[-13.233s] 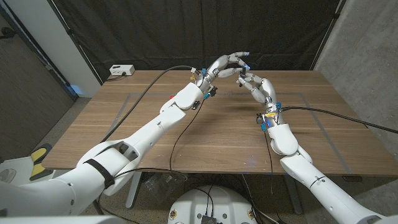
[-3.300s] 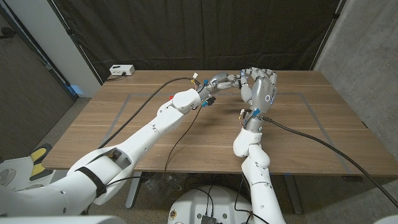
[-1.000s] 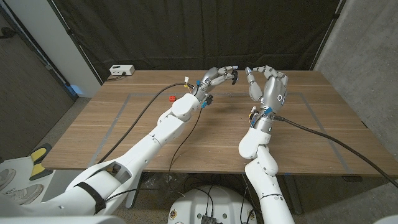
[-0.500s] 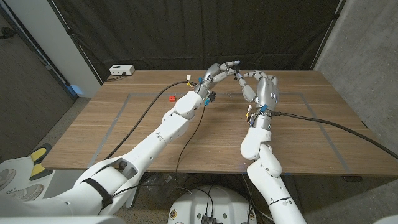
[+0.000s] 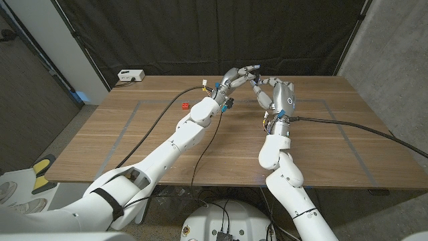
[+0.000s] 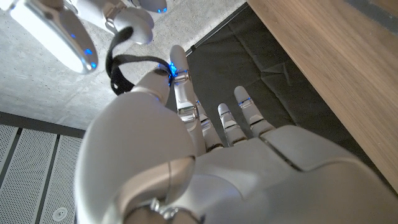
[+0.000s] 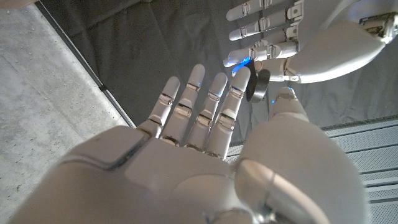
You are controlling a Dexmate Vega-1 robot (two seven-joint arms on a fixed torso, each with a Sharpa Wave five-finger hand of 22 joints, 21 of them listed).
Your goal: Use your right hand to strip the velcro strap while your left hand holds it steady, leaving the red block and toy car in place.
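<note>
Left hand (image 5: 235,77) pinches the velcro strap (image 6: 118,62) aloft; my right hand (image 5: 273,94) meets it, fingers spread
Stripping step pending: next I must pinch the strap's free end and peel

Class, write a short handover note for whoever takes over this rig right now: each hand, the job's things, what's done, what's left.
Left hand: raised over the table, pinching the black velcro strap.
Right hand: fingertips at the strap; grip unclear.
Red block: on the table beside the left forearm, untouched.
Done: strap held up and steady.
Left: right hand strips the strap; leave the block alone.
</note>
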